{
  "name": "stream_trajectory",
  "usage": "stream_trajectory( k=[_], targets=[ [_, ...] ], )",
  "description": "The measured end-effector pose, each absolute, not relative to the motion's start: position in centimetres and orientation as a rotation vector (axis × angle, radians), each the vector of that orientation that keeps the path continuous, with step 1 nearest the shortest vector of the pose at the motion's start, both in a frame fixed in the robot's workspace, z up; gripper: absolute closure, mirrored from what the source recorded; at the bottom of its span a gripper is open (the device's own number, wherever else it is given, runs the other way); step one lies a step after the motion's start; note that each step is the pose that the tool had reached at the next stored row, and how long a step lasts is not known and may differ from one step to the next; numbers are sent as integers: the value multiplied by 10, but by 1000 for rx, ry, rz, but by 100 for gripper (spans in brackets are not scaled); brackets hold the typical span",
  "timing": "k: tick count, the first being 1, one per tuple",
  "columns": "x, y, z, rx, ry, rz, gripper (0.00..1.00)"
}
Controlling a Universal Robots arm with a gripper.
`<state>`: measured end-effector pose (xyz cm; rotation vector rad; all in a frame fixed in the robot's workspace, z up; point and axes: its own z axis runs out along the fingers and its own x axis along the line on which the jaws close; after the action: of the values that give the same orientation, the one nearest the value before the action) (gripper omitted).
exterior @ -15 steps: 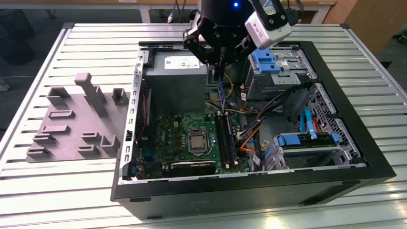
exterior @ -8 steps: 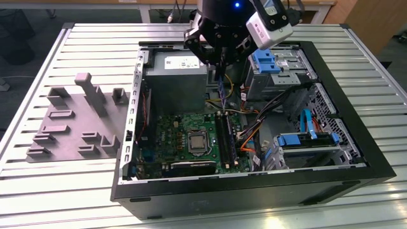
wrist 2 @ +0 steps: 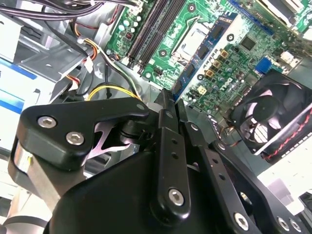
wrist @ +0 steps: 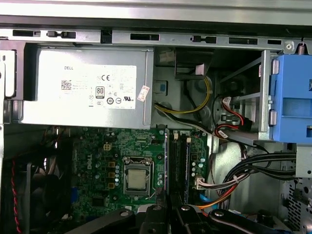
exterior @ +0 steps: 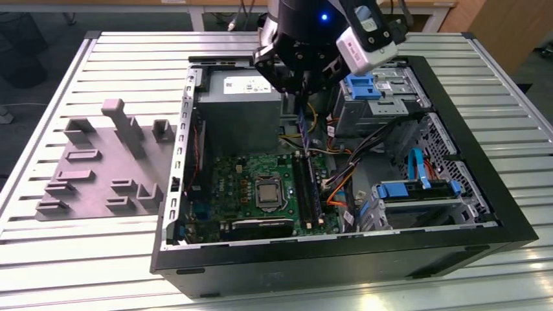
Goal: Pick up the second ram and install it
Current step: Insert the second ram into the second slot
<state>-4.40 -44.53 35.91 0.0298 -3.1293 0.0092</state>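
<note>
Exterior view: gripper (exterior: 301, 83) pinches the second ram (exterior: 302, 120) upright; keep it square above the slots (exterior: 309, 184) toward six o'clock.

Light falls on me from overhead — even and fairly bright across the ribbed metal table (exterior: 103, 58), with white glare patches along its near edge. Inside the computer case (exterior: 346, 259) it dims; the motherboard (exterior: 259, 188) lies in soft shadow under my arm. In the first wrist view the power supply (wrist: 87, 87) reads pale and crisp, while the fan (wrist: 24, 195) corner sinks into darkness. In the second wrist view my own black linkage (wrist 2: 165, 161) looms close and slightly soft — dull highlights on its screws — and straight lines tilt toward the edges.
</note>
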Motion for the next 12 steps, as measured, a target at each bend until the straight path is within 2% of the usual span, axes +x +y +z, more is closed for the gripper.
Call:
stream_trajectory(
  k=[12],
  targets=[
    [-39,-446,342,30,-3131,9,86]
  ],
)
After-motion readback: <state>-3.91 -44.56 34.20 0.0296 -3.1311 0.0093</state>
